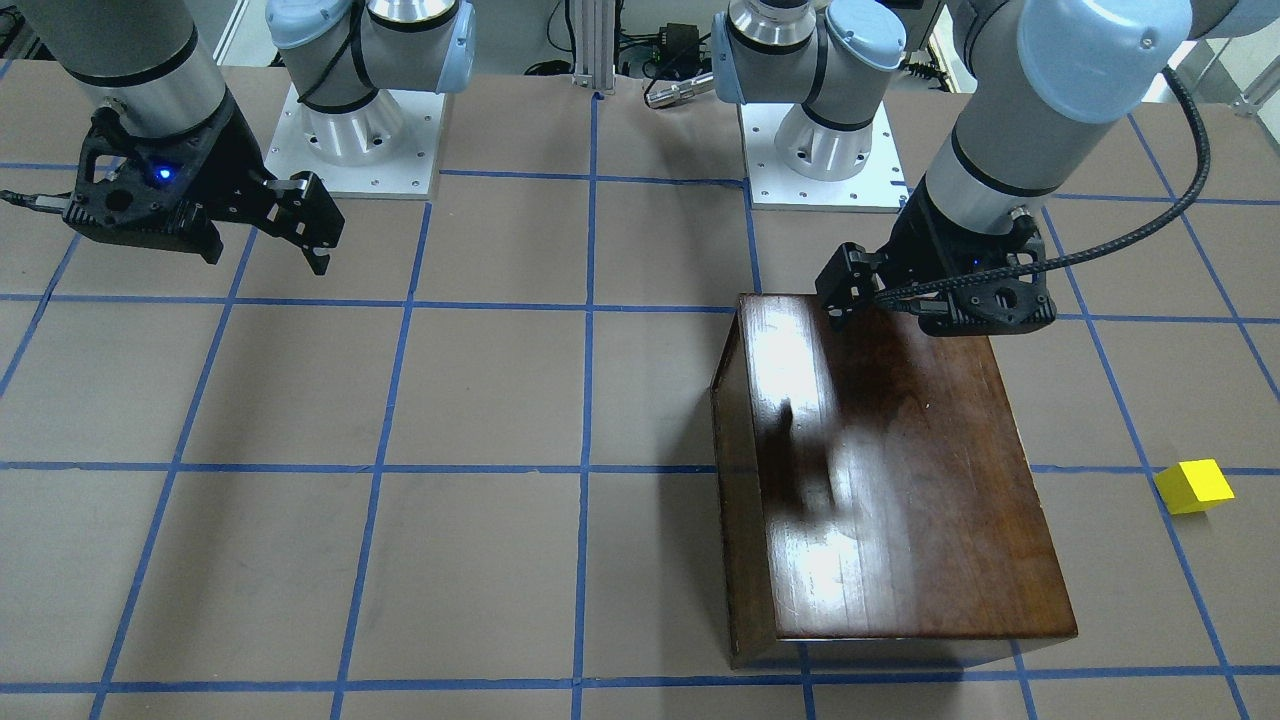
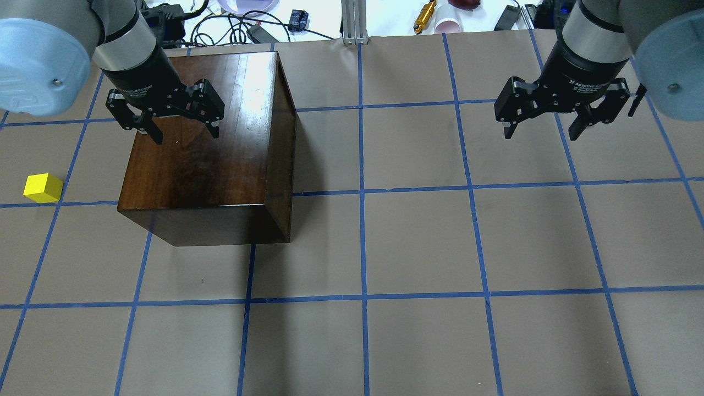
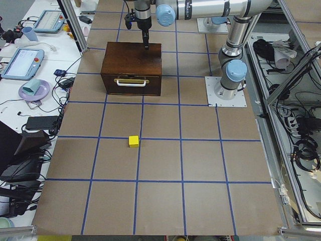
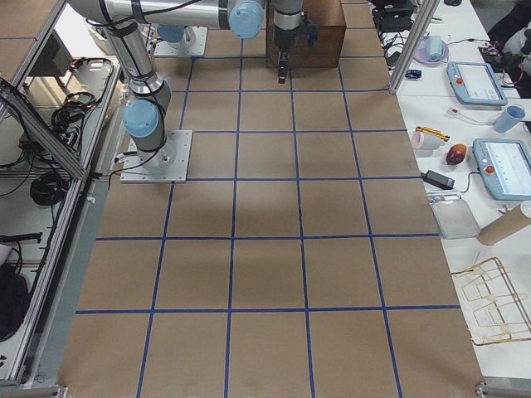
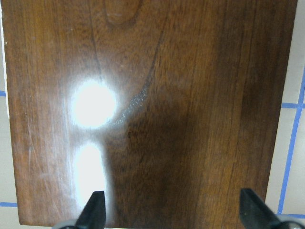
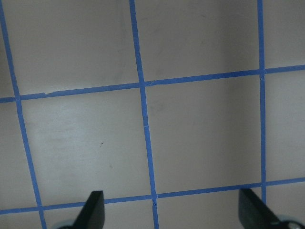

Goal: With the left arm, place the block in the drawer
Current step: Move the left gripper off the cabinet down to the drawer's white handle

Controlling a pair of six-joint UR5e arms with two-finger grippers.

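Overhead, you see the left gripper (image 2: 186, 133) spread wide, empty, over the glossy dark-brown wooden box (image 2: 220, 159); the small bright yellow cube (image 2: 43, 187) lies well apart by the picture's left edge. The right gripper (image 2: 542, 133) gapes empty. Left-end view: the metal-handled drawer (image 3: 131, 89) is closed.

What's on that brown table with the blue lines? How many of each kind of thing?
Robot arms: 2 (left arm, right arm)
Wooden box: 1
Yellow block: 1
Total: 4
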